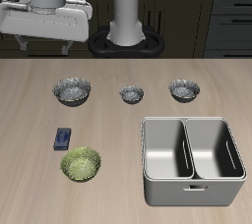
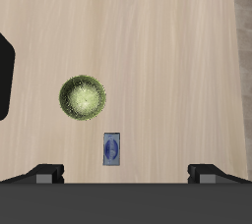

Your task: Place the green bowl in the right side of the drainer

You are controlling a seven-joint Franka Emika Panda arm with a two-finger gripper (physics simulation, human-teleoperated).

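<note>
Wooden bench (image 1: 118,120) carries everything | green bowl (image 1: 82,164) sits upright beside the drainer (image 1: 193,161), outside both compartments | small blue object (image 1: 63,137) just behind the bowl | your hand (image 2: 126,172) hovers high, fingers spread wide, empty

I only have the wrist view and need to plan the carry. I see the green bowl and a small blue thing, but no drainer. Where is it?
Observer: The drainer sits near the table's front edge, about level with the green bowl and well apart from it.
Operator: Anything inside it?
Observer: No, both compartments look empty.
Operator: Other things I should know of?
Observer: Three grey bowls stand in a row farther back, off the line between the green bowl and the drainer.
</note>
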